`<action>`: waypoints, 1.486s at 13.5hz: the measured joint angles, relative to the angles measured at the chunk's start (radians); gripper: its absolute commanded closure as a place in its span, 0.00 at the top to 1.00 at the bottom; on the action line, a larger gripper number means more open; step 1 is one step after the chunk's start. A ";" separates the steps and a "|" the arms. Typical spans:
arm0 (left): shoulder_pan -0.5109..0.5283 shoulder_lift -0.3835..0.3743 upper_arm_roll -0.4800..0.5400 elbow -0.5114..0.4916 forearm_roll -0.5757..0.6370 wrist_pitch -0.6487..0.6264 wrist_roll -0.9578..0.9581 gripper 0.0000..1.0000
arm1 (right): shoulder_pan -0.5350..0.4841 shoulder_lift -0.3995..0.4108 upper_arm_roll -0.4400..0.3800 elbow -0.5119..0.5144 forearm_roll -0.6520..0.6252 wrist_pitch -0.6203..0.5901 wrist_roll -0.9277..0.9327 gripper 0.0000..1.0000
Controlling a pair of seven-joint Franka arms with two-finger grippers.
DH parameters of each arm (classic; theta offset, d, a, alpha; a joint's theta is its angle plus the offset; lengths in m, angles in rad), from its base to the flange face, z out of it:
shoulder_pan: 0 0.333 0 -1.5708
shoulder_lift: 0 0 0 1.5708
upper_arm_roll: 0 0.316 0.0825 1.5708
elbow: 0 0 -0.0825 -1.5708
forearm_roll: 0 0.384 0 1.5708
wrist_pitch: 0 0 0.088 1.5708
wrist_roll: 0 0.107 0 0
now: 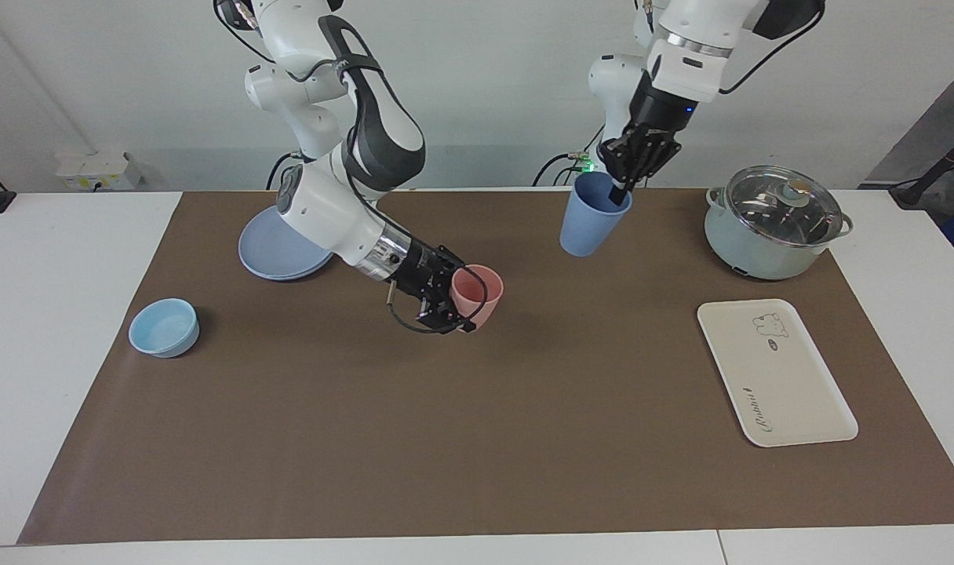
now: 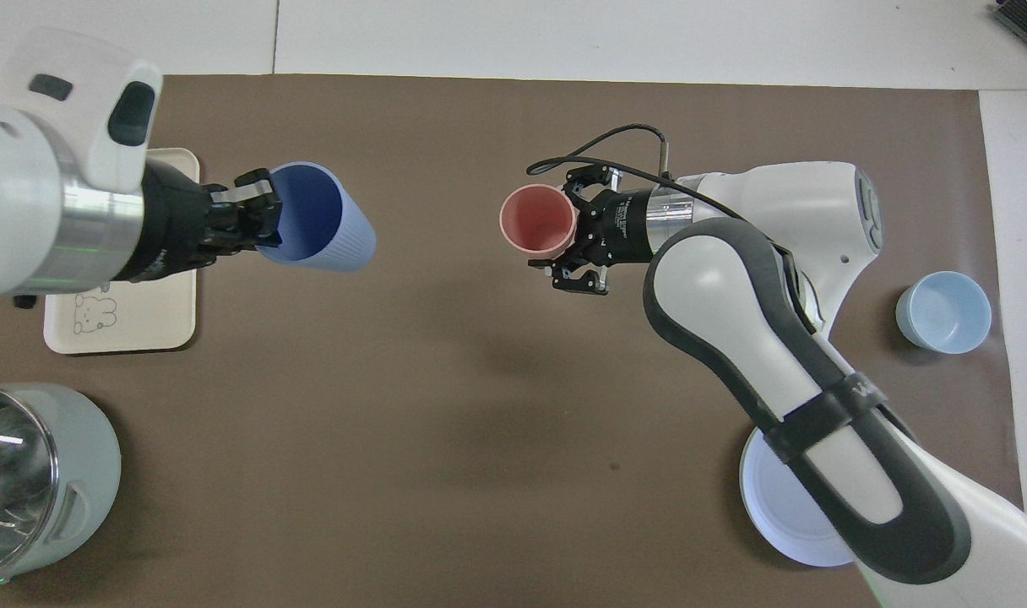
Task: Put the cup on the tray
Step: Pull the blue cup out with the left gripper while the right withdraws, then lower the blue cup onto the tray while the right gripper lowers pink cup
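Facing view: the left tool [image 1: 623, 191] grips the cup [image 1: 593, 214] by its rim, tilted in the air, well short of the tray [image 1: 775, 372]; a rim pinch could slip in transit.

Overhead view: the right tool [image 2: 574, 245] clasps a pink cup [image 2: 537, 221], posing little collision risk.

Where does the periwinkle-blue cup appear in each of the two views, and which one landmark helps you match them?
Facing view: the blue cup hangs tilted in the left gripper, upper middle, beside the lidded pot.
Overhead view: the blue cup is upper left, gripped at its rim, just past the tray's edge.
Shared landmark: the cream tray with the bear drawing, in the overhead view.
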 measured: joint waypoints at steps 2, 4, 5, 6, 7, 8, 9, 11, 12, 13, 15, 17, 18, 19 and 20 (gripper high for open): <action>0.164 -0.016 0.010 -0.088 -0.028 0.028 0.253 0.00 | -0.076 0.000 -0.001 -0.009 0.000 -0.043 0.000 0.00; 0.295 -0.011 0.016 -0.198 -0.039 0.131 0.474 0.00 | -0.161 0.002 -0.003 -0.027 0.000 -0.095 -0.010 0.00; 0.346 0.010 0.018 -0.244 -0.042 0.192 0.574 0.00 | -0.203 0.005 -0.003 -0.038 0.000 -0.122 -0.037 0.00; 0.393 0.043 0.018 -0.273 -0.043 0.246 0.669 0.00 | -0.237 0.009 -0.003 -0.046 0.000 -0.142 -0.067 0.00; 0.438 0.086 0.018 -0.288 -0.044 0.302 0.758 0.00 | -0.268 0.015 -0.003 -0.054 0.000 -0.158 -0.101 0.00; 0.475 0.135 0.018 -0.296 -0.045 0.362 0.826 0.00 | -0.294 0.023 -0.003 -0.062 0.000 -0.172 -0.140 0.00; 0.495 0.179 0.018 -0.308 -0.045 0.430 0.862 0.00 | -0.324 0.037 -0.003 -0.068 0.000 -0.189 -0.190 0.00; 0.498 0.236 0.012 -0.352 -0.045 0.553 0.883 0.00 | -0.385 0.076 -0.003 -0.074 0.023 -0.226 -0.298 0.00; 0.499 0.252 0.009 -0.370 -0.045 0.581 0.899 0.00 | -0.417 0.102 -0.003 -0.077 0.043 -0.245 -0.365 0.00; 0.505 0.257 0.009 -0.379 -0.045 0.588 0.922 0.00 | -0.444 0.124 -0.003 -0.078 0.053 -0.260 -0.421 0.00; 0.517 0.257 0.009 -0.391 -0.045 0.590 0.957 0.00 | -0.489 0.147 -0.003 -0.078 0.057 -0.297 -0.484 0.00; 0.524 0.257 0.009 -0.395 -0.045 0.595 0.980 0.00 | -0.537 0.164 -0.003 -0.078 0.057 -0.337 -0.547 0.00; 0.529 0.257 0.009 -0.396 -0.045 0.596 0.995 0.00 | -0.553 0.169 -0.003 -0.078 0.057 -0.345 -0.568 0.00; 0.533 0.257 0.010 -0.397 -0.045 0.596 1.006 0.02 | -0.567 0.171 -0.003 -0.078 0.057 -0.351 -0.584 0.00; 0.534 0.256 0.010 -0.398 -0.045 0.596 1.010 0.92 | -0.578 0.174 -0.003 -0.078 0.057 -0.355 -0.601 0.00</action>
